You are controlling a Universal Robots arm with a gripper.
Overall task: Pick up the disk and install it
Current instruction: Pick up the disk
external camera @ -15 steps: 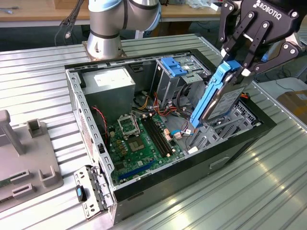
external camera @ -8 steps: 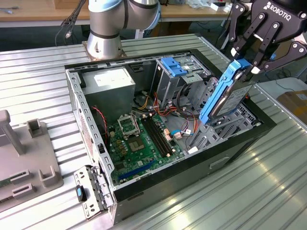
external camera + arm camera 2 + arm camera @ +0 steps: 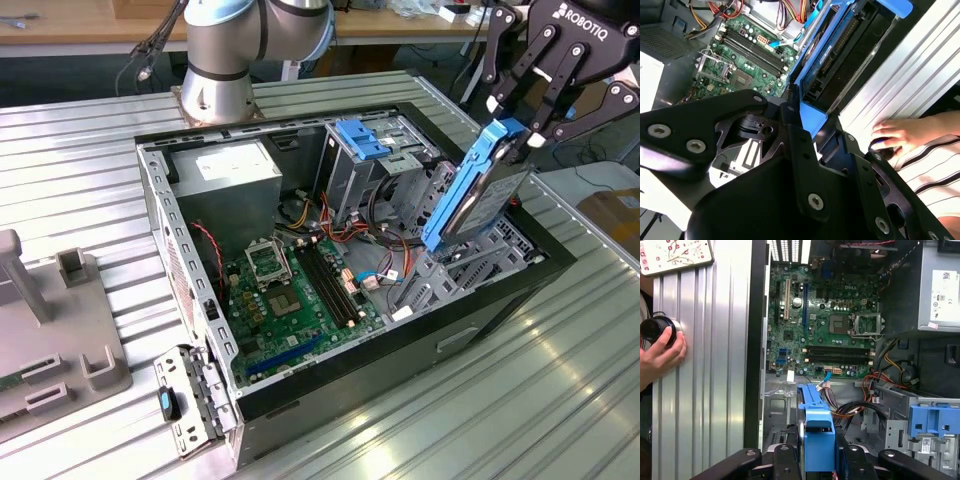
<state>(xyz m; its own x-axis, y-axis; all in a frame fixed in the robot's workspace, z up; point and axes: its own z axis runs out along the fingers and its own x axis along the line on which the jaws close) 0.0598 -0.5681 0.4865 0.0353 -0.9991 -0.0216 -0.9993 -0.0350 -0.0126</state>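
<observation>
My gripper (image 3: 519, 135) is shut on the disk (image 3: 478, 192), gripping its upper end. The disk hangs tilted, blue side rail facing the exterior view's left, with its lower end just above the grey drive bay (image 3: 450, 268) at the near right corner of the open computer case (image 3: 190, 290). In the second wrist view the disk (image 3: 842, 55) shows its dark underside and blue rail running away from the black fingers (image 3: 790, 117). In the first wrist view the blue rail (image 3: 818, 437) sits between the two fingers (image 3: 854, 456).
Inside the case lie the green motherboard (image 3: 290, 300), a grey power-supply box (image 3: 232, 170) and a metal drive cage with a blue latch (image 3: 362, 138). Loose cables (image 3: 860, 407) run beside the bay. A person's hand (image 3: 660, 347) holds a black knob on the ribbed table (image 3: 560, 390).
</observation>
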